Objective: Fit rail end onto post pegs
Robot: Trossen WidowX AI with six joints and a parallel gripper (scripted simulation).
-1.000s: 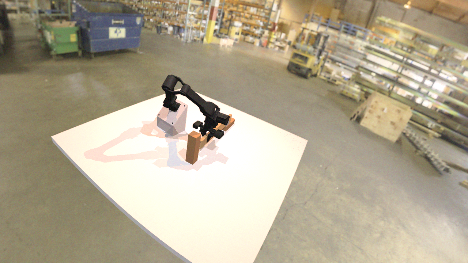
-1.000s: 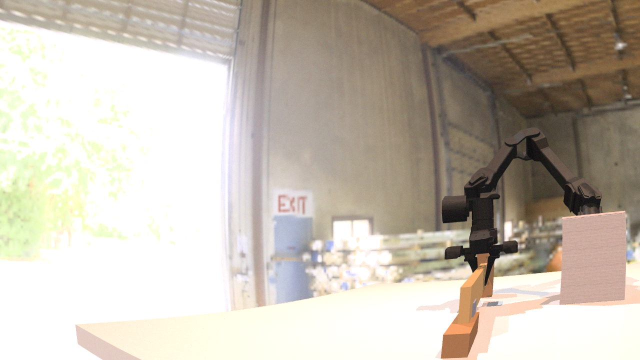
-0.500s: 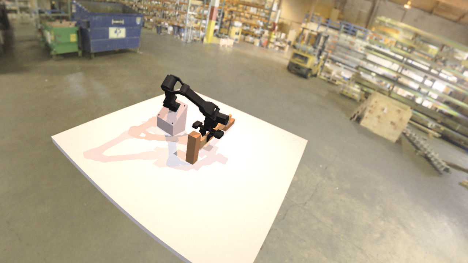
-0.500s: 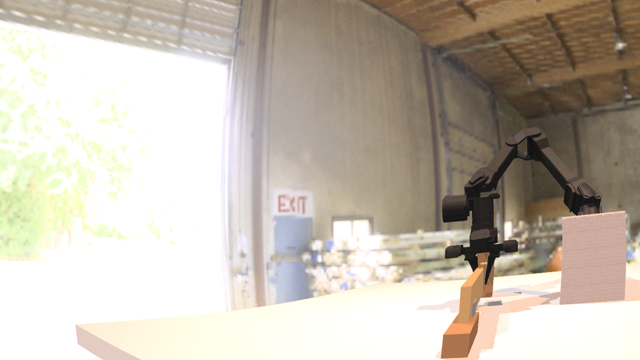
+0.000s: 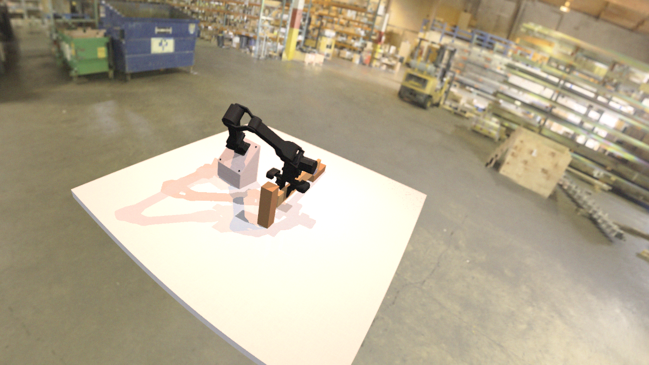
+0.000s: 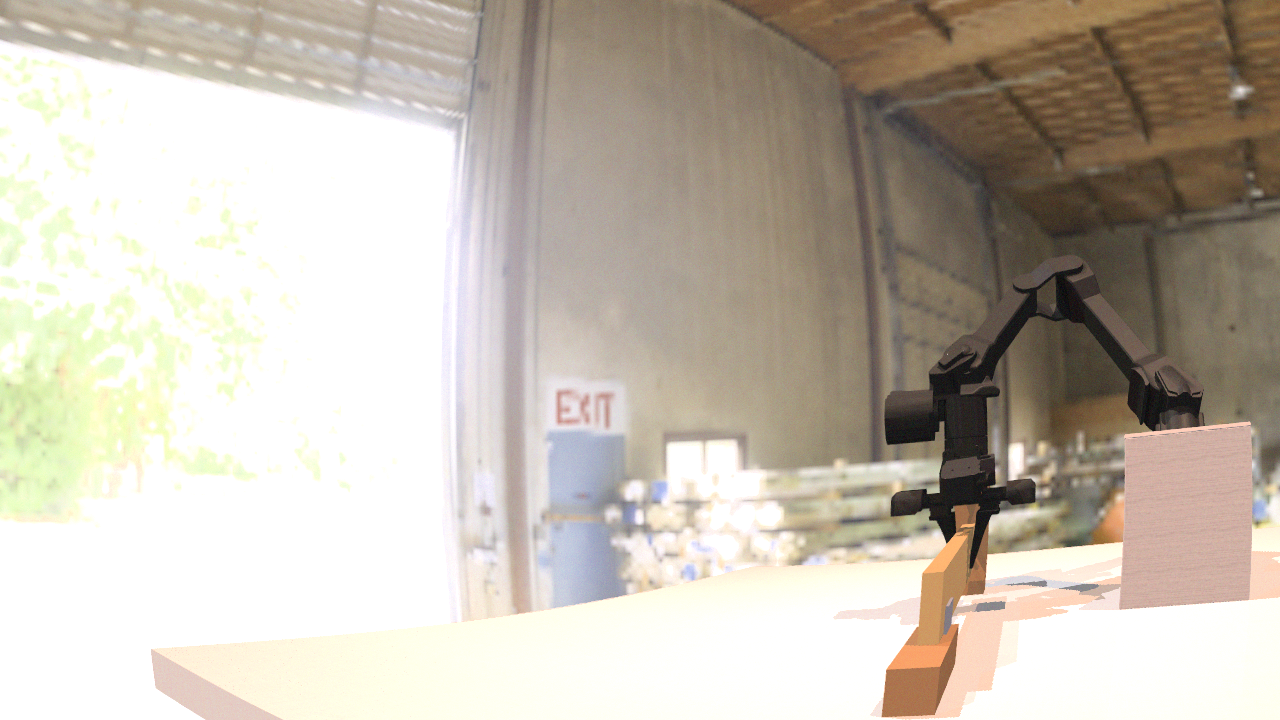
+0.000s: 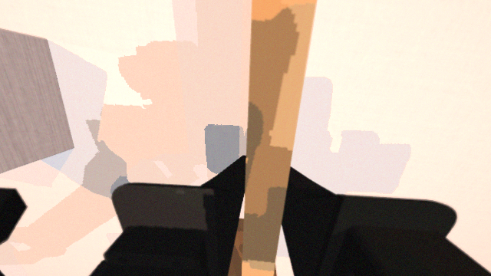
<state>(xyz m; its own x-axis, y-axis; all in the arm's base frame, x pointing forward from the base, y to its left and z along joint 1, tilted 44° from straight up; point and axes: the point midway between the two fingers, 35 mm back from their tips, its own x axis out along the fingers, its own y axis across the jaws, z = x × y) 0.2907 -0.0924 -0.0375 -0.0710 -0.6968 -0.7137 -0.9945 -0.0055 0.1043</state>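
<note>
The gripper (image 5: 285, 190) (image 6: 963, 548) (image 7: 268, 162) points down and is shut on the bed rail (image 5: 280, 198) (image 6: 933, 598) (image 7: 270, 77), one finger on each side, close to the post. The rail's post end is above the table. Its other end stands at the bracket on the low footboard block (image 5: 320, 171) (image 6: 911, 687). The upright brown post (image 5: 266, 208) (image 6: 977, 582) (image 7: 235, 249) stands at the rail's lifted end and partly hides it in the top view. The pegs and holes are hidden. I cannot tell whether rail and post touch, or whether the rail is exactly level.
The arm's grey base block (image 5: 237, 170) (image 6: 1186, 519) (image 7: 28, 103) stands to one side of the rail. The white table (image 5: 272, 281) (image 6: 537, 662) carries all these parts. Shadows of the arm fall around the post and rail.
</note>
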